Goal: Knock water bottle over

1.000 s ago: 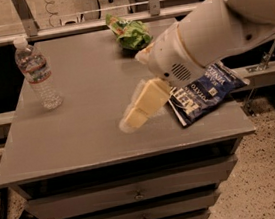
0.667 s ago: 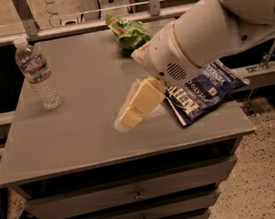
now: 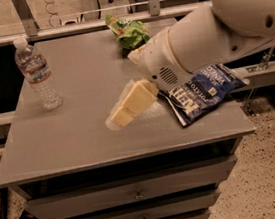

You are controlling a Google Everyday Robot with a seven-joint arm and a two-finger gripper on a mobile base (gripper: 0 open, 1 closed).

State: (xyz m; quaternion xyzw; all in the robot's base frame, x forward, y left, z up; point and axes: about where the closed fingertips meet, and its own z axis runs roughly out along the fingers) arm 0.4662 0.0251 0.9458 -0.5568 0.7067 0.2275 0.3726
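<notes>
The water bottle (image 3: 36, 74) stands upright near the far left corner of the grey table (image 3: 70, 135). It is clear and ribbed, with a white cap and a red, white and blue label. My gripper (image 3: 120, 114) hangs over the middle of the table, its cream fingers pointing down and left. It is well to the right of the bottle and a little nearer the front, not touching it. The big white arm (image 3: 208, 36) comes in from the upper right.
A blue chip bag (image 3: 203, 92) lies on the table's right side, partly under the arm. A green snack bag (image 3: 128, 32) lies at the back middle. A metal rail (image 3: 91, 24) runs behind the table. Drawers (image 3: 138, 194) are below the front edge.
My gripper has moved a little to the left, toward the bottle. The bottle and both bags have not moved.
</notes>
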